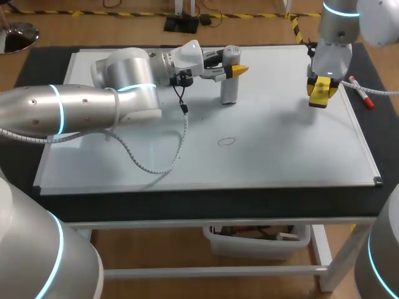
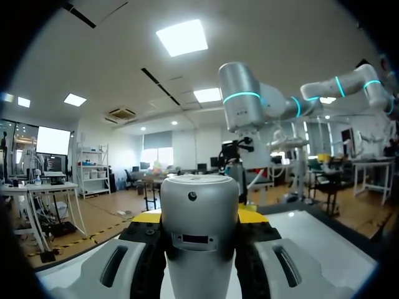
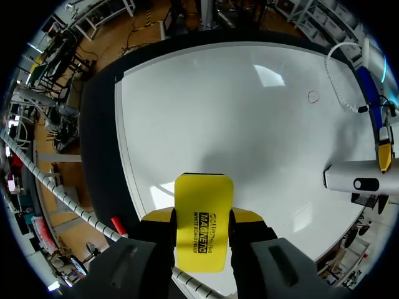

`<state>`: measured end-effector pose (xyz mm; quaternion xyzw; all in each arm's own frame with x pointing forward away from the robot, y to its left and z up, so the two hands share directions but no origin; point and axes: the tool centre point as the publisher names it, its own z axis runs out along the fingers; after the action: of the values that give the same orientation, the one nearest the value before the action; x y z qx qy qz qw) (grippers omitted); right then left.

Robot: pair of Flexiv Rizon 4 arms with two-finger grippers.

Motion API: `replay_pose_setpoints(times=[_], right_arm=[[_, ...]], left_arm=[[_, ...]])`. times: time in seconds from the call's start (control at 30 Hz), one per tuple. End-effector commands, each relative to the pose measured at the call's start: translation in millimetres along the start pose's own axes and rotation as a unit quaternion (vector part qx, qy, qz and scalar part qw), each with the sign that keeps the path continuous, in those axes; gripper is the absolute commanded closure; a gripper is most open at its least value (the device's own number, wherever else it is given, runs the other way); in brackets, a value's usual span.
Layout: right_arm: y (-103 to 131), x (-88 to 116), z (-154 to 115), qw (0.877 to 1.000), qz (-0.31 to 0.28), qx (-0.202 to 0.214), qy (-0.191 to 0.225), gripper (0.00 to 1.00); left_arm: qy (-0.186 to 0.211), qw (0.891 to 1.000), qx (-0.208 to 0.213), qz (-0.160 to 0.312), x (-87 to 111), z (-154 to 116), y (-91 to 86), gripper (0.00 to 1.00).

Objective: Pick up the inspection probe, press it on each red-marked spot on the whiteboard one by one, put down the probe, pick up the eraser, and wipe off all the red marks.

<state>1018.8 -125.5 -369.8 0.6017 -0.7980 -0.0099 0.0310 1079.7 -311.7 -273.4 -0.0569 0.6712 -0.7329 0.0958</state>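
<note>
Here the left gripper (image 1: 235,70) pinches the inspection probe (image 1: 229,88), which stands upright on the whiteboard (image 1: 293,156) toward its far edge; the right gripper (image 1: 322,94) clamps the yellow eraser (image 3: 203,229) over the board's far right part; one red mark (image 1: 227,141), a small loop, lies nearer, well apart from both.

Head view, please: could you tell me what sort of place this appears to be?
Probably a robotics lab test bench: a whiteboard lies flat with one red mark on it, the left gripper is shut on a grey probe and the right gripper on a yellow eraser.
</note>
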Motion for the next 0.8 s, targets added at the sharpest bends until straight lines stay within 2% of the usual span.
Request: replay_pose_setpoints(times=[0.03, 0.23, 0.37, 0.57, 0.8], right_arm=[[-1.1, 0.7, -1.0, 1.000, -0.001, 0.000, 0.001, 1.00], [-1.1, 0.7, -1.0, 1.000, -0.001, 0.000, 0.001, 1.00], [-1.1, 0.7, -1.0, 1.000, -0.001, 0.000, 0.001, 1.00], [-1.1, 0.7, -1.0, 1.000, -0.001, 0.000, 0.001, 1.00], [-1.1, 0.7, -1.0, 1.000, -0.001, 0.000, 0.001, 1.00]], left_arm=[[0.003, 1.000, 0.001, 0.000, -1.1, 2.1, 1.9, 1.00], [-0.001, 1.000, -0.012, -0.005, 0.4, -0.6, -7.8, 1.00], [-0.001, 1.000, -0.003, -0.004, 4.6, -7.7, -19.2, 1.00], [-0.014, 1.000, -0.001, 0.001, 7.9, -30.8, -36.8, 1.00], [-0.048, 0.999, -0.004, 0.011, 11.4, -68.2, -50.0, 1.00]])
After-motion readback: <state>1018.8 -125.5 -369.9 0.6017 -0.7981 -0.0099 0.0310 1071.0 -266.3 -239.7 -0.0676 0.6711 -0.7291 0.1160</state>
